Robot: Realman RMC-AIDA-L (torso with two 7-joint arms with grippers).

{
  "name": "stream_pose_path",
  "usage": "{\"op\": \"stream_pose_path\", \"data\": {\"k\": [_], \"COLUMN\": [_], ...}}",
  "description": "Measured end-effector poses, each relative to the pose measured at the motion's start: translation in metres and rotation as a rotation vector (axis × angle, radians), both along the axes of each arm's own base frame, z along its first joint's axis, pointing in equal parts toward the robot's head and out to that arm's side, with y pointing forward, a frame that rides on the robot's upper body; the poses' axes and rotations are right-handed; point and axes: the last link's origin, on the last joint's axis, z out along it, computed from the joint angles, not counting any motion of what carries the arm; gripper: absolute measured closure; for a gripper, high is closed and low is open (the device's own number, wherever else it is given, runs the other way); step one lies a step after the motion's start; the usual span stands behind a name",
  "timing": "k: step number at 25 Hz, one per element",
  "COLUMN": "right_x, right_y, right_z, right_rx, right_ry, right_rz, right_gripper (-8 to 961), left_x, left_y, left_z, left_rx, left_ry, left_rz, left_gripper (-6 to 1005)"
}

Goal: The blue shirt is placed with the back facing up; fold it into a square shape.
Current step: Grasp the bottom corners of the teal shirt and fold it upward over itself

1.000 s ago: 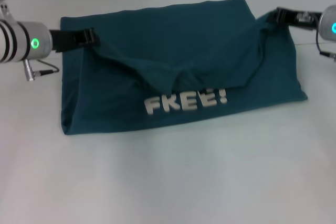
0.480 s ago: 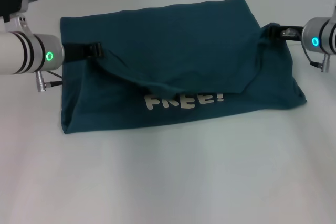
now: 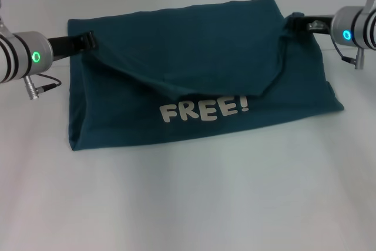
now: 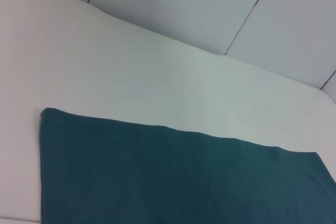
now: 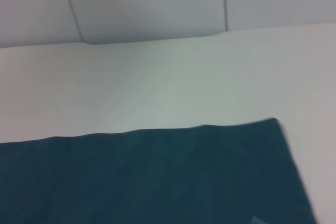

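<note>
The large dark teal-blue cotton shirt now lies flatter on the white tabletop, its "FREE!" lettering uncovered. The left gripper and right gripper have drawn back to its side edges; both grip the fabric. The fold seems laid down.

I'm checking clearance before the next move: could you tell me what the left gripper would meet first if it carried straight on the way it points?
Most likely the blue shirt itself: the left gripper points across its upper fold toward the right gripper.

Blue shirt: dark teal, lying flat, centre of scene. Far portion folded toward near side, its edge sagging in a V. White "FREE!" lettering exposed below fold, near edge straight.
</note>
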Motion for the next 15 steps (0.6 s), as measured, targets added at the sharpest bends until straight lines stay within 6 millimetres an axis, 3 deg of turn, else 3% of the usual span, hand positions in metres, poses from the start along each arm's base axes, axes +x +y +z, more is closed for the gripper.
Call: {"op": "stream_pose_path", "data": {"k": [5, 15], "right_x": [-0.013, 0.001], "right_y": [0.002, 0.002], "right_z": [-0.004, -0.012], "right_rx": [-0.015, -0.007], "right_ry": [-0.046, -0.178], "right_rz": [0.063, 0.059], "right_gripper": [915, 915], "left_x": [-0.001, 0.002], "left_y": [0.000, -0.003], "left_z": [-0.002, -0.018], "left_rx": [-0.001, -0.055], "left_ry": [-0.003, 0.034], "left_rz": [0.007, -0.010], "left_gripper": [935, 908]}}
